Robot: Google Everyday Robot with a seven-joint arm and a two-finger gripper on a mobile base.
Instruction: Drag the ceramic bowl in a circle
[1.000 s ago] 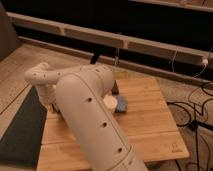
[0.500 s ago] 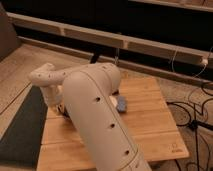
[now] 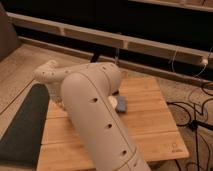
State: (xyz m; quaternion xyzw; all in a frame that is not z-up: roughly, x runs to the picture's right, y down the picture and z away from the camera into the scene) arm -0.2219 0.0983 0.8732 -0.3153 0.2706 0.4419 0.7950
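The hand sits out of sight behind the bulky white perforated robot arm, low at the left-centre of the frame; it is fully closed, and whether it has hold of anything cannot be told; the ceramic bowl's place relative to the hand and its look cannot be made out either; a flat blue rectangular pad peeks out just right of the arm, lying on the pale wooden slatted counter; a dark mat lies on the beige floor at lower left; black cables trail at right; a long pale ledge crosses the dark background.
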